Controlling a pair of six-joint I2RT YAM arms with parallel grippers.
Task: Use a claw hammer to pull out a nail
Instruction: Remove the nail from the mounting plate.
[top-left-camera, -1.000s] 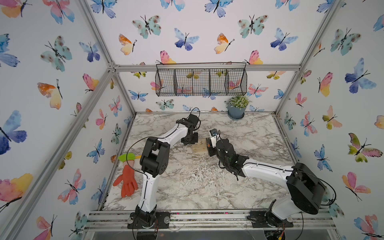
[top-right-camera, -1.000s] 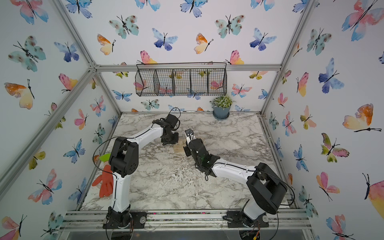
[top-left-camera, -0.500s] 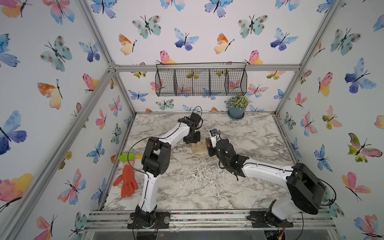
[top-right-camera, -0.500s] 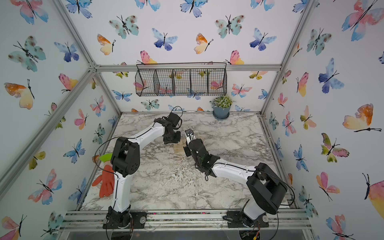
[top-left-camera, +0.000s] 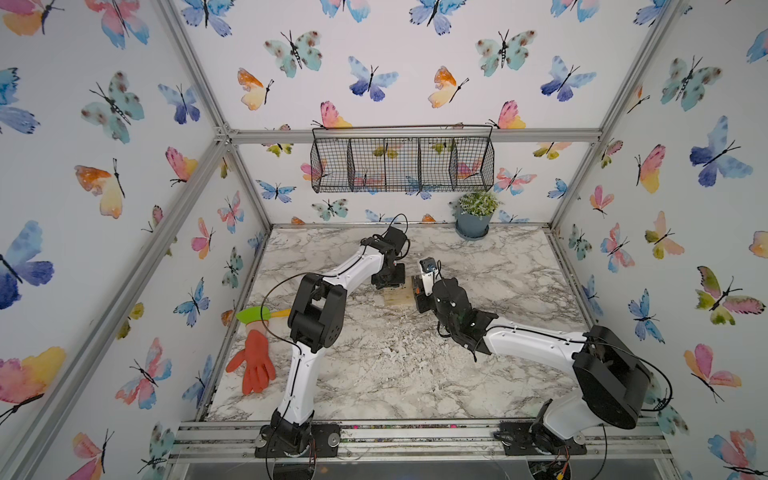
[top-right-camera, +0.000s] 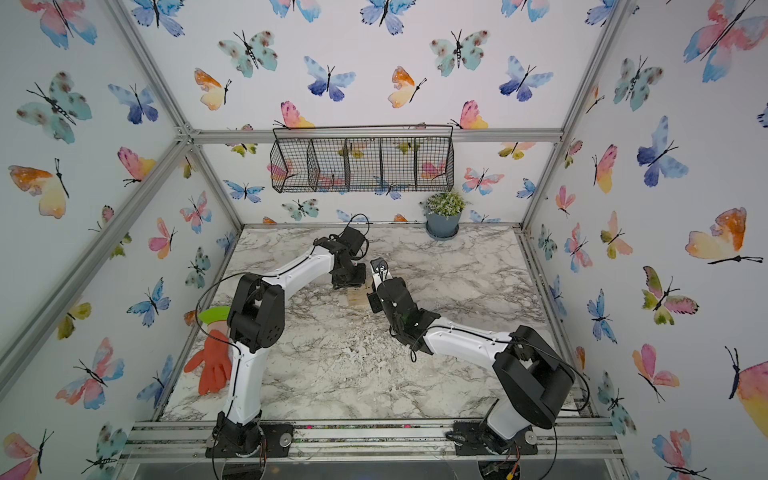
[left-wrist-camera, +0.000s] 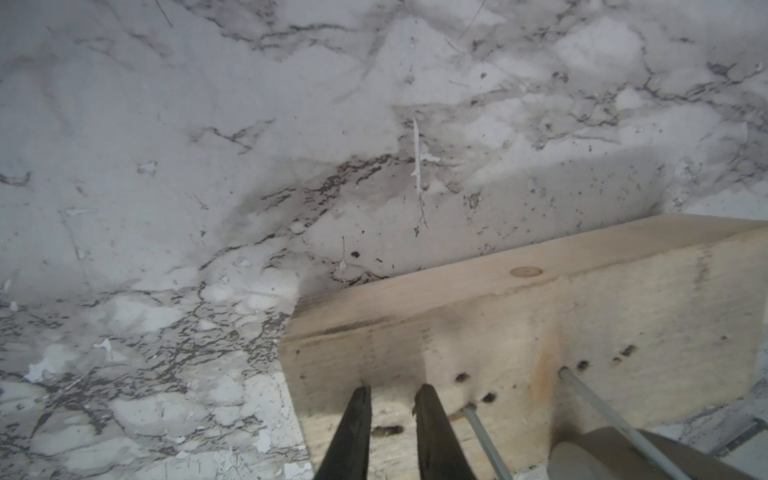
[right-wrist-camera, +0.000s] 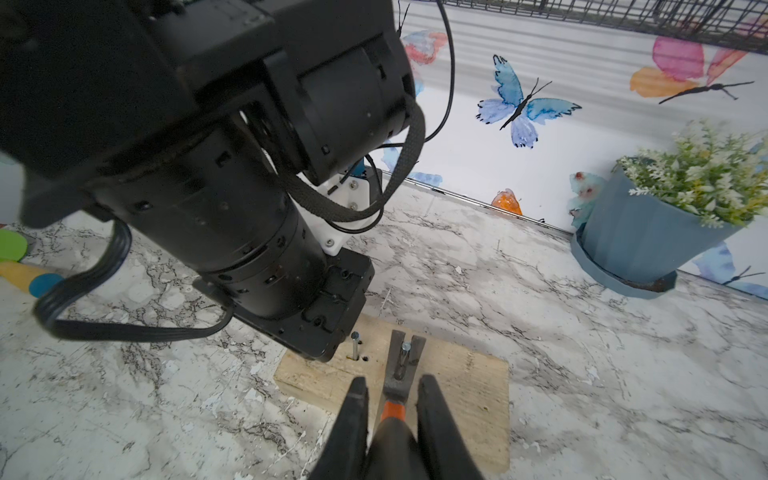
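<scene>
A pale wooden block (top-left-camera: 397, 297) lies mid-table, seen also in a top view (top-right-camera: 357, 298). My left gripper (left-wrist-camera: 392, 392) presses its black fingertips down on the block (left-wrist-camera: 519, 316), jaws a little apart with nothing between them. My right gripper (right-wrist-camera: 390, 384) is shut on the claw hammer (right-wrist-camera: 390, 409) at its black handle, just behind the orange neck. The silver forked claw (right-wrist-camera: 405, 357) straddles an upright nail (right-wrist-camera: 405, 348) in the block (right-wrist-camera: 465, 386). A second nail (right-wrist-camera: 354, 344) stands beside the left gripper's body. In the left wrist view two nail shafts (left-wrist-camera: 484, 436) rise from the wood.
A blue pot with a plant (top-left-camera: 473, 220) stands at the back right. An orange rubber glove (top-left-camera: 255, 365) and a green and yellow utensil (top-left-camera: 259, 314) lie at the left edge. A wire basket (top-left-camera: 401, 160) hangs on the back wall.
The left arm's elbow and gripper have drifted slightly to the right. The right arm and hammer have not visibly moved.
</scene>
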